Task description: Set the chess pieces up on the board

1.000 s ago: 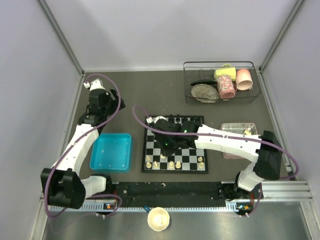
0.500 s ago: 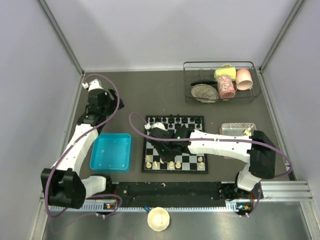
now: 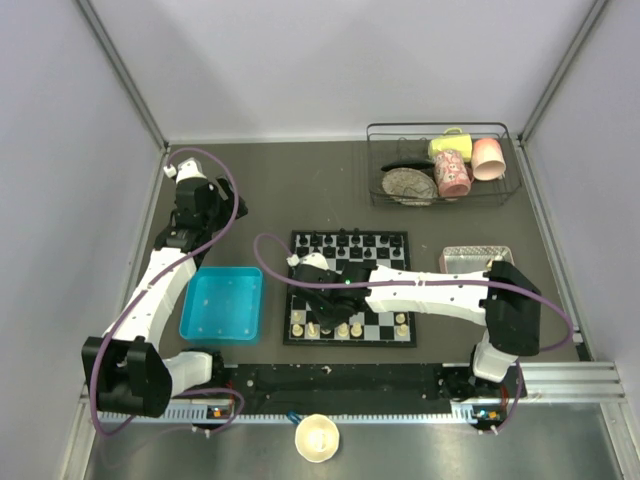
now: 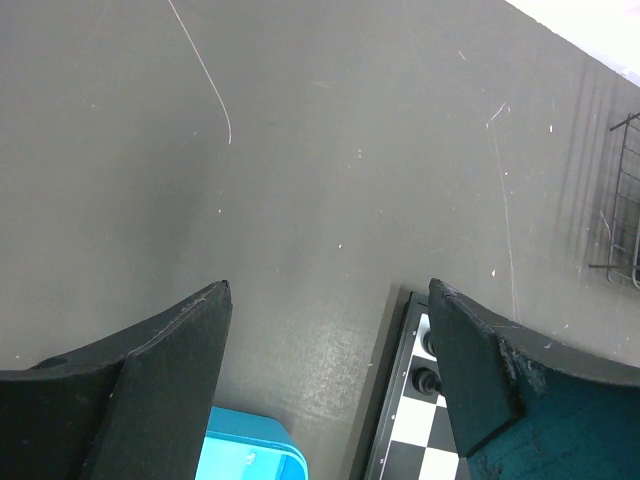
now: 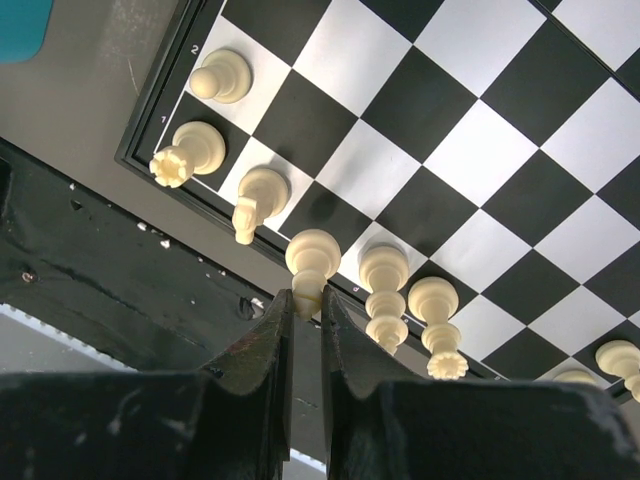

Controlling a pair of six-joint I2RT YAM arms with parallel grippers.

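Observation:
The chequered board [image 3: 382, 318] lies at the table's middle, with a row of small black pieces along its far edge. Several cream chess pieces stand on its near rows. In the right wrist view, my right gripper [image 5: 306, 297] is shut on a cream piece [image 5: 312, 264] held base-down just above the near row, between a cream knight [image 5: 258, 197] and a taller cream piece [image 5: 384, 285]. From above, the right gripper [image 3: 328, 318] is over the board's near-left part. My left gripper [image 4: 325, 300] is open and empty over bare table beyond the board's far-left corner [image 4: 408, 400].
A blue tray [image 3: 222, 303] sits left of the board. A pinkish-grey tray [image 3: 463, 259] sits to its right. A wire rack [image 3: 441, 165] with cups and a plate stands at the back right. A cream bowl [image 3: 318, 437] sits in front of the black rail.
My right gripper has moved toward the near-left of the board and come down over the near row with the cream piece. The left arm has not moved.

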